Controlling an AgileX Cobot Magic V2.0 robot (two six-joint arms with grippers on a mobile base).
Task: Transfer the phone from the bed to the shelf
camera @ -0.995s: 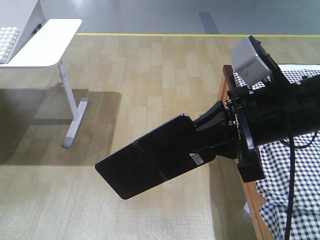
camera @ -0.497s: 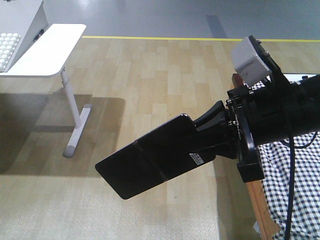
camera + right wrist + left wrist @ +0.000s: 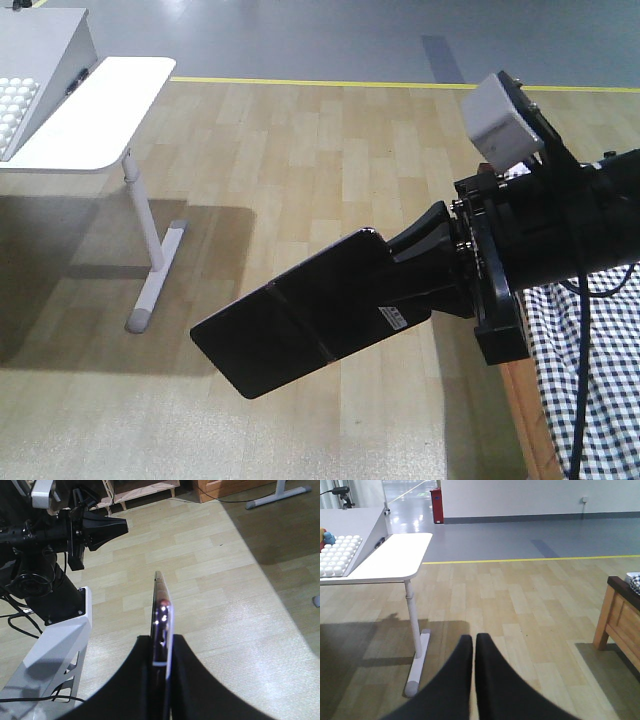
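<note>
Since the bed (image 3: 585, 390) has drifted rightward in view while you swing away, keep your right gripper (image 3: 405, 275) clenched on the phone (image 3: 300, 330), held beyond the bed's edge, steady; left gripper (image 3: 474, 640) pinched empty.

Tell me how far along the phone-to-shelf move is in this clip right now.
Done: the phone is off the bed and clamped in the right gripper. In hand: it is held out over the wood floor, beside the bed; the left gripper is shut and empty. Left: setting it on the shelf. The front view shows no shelf, so the placing is not yet done.
</note>
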